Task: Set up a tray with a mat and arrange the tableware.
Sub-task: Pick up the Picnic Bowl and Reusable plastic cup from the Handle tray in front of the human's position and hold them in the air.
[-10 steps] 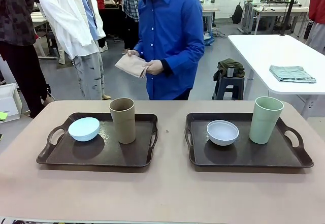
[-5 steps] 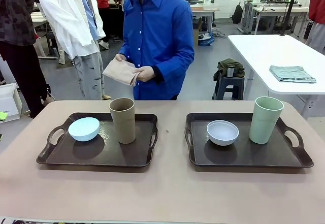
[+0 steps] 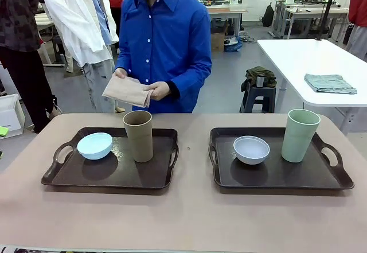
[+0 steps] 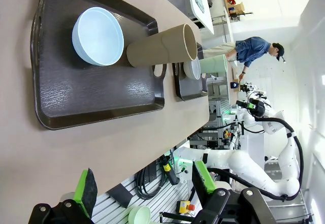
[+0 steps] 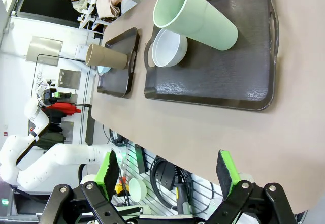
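2 dark trays on tabletop [image 3: 183, 218]: left tray [image 3: 74, 175], right tray [image 3: 275, 175].

- Brown cup [image 3: 139, 136]: upright on left tray, toward its right end. Taken as the landmark.
- Pale blue bowl [image 3: 94, 146]: same tray, just beside brown cup on the robot's left, not touching. In right wrist view only a sliver shows past the cup.
- White bowl [image 3: 251, 150]: on right tray, well apart from brown cup, to the robot's right. In left wrist view partly hidden behind brown cup.
- Pale green cup [image 3: 300, 135]: upright on right tray, farthest from brown cup, beyond white bowl.
- Folded beige mat [image 3: 127, 91]: off the tabletop, beyond and above brown cup, held by the person in the blue shirt. It is folded, so its full shape cannot be made out. Person's hand [image 3: 157, 90] grips its right edge. The other hand is largely covered by the cloth.
- Person's lower body is cut off by the tabletop's far edge.
- Left gripper [image 4: 144, 181]: fingers apart, nothing between, back from brown cup at the near edge.
- Right gripper [image 5: 168, 170]: fingers apart, nothing between, near edge, well away from brown cup.
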Controlling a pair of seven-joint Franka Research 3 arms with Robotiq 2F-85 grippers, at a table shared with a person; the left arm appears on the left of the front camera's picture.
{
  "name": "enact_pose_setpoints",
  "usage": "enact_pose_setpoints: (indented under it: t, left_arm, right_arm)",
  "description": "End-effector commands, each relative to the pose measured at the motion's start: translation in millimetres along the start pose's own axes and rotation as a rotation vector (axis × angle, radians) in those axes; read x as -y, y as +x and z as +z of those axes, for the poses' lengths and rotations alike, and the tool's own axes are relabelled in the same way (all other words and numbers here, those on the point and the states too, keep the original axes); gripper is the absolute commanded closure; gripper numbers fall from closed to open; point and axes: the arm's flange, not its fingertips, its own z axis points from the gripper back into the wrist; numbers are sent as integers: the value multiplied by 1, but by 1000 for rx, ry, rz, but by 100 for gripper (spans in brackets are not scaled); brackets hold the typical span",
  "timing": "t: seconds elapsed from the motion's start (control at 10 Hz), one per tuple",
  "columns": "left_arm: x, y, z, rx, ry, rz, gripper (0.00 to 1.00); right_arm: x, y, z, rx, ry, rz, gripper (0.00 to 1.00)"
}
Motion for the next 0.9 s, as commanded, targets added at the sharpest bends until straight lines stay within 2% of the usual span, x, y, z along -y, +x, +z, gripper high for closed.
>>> enact_pose_setpoints:
  t: [0.0, 0.8]
  left_arm:
    - [1, 0, 1, 8, -11, 15, 0]
    - [1, 0, 1, 8, -11, 15, 0]
  right_arm:
    - [1, 0, -1, 1, 15, 0, 0]
    - [1, 0, -1, 1, 15, 0, 0]
